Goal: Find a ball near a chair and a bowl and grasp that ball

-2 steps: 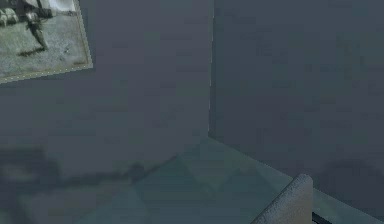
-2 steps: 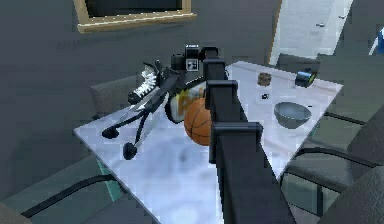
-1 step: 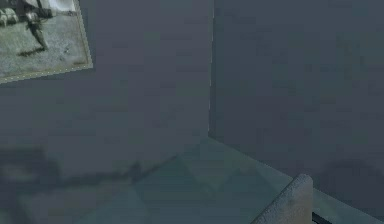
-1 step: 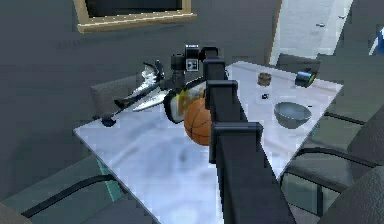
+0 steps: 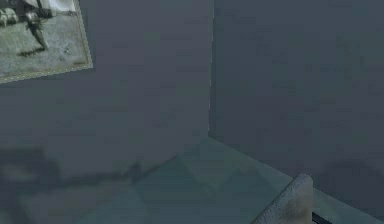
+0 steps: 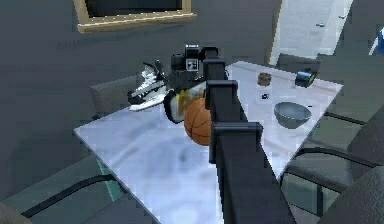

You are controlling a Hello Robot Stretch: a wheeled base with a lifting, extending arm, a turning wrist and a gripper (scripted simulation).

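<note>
In the arm side view a pale, marbled bench (image 6: 150, 150) runs across the middle. The dark arm (image 6: 245, 165) rises from the bottom edge over it. At the arm's far end the gripper (image 6: 148, 90) sits above the bench's far left part. How its fingers are set cannot be told from the pictures.

The ball (image 6: 200, 122) is orange and round. It is just beside the arm's left face and just below and right of the gripper's body. Whether it rests on the bench or the gripper holds it cannot be told.

A grey bowl (image 6: 292, 114) stands on the bench to the right of the ball, on the other side of the arm. Farther back are a small brown thing (image 6: 265, 78) and a dark thing (image 6: 306, 80). A grey chair (image 6: 345, 160) stands at the bench's right side, near the bowl. Another chair (image 6: 108, 95) stands behind the bench on the left. A framed picture (image 6: 135, 12) hangs on the wall above.

The forward view shows two grey walls meeting at a corner. A picture (image 5: 40, 40) hangs at the upper left, above a greenish floor (image 5: 190, 185). A grey chair back (image 5: 290, 200) shows at the lower right.
</note>
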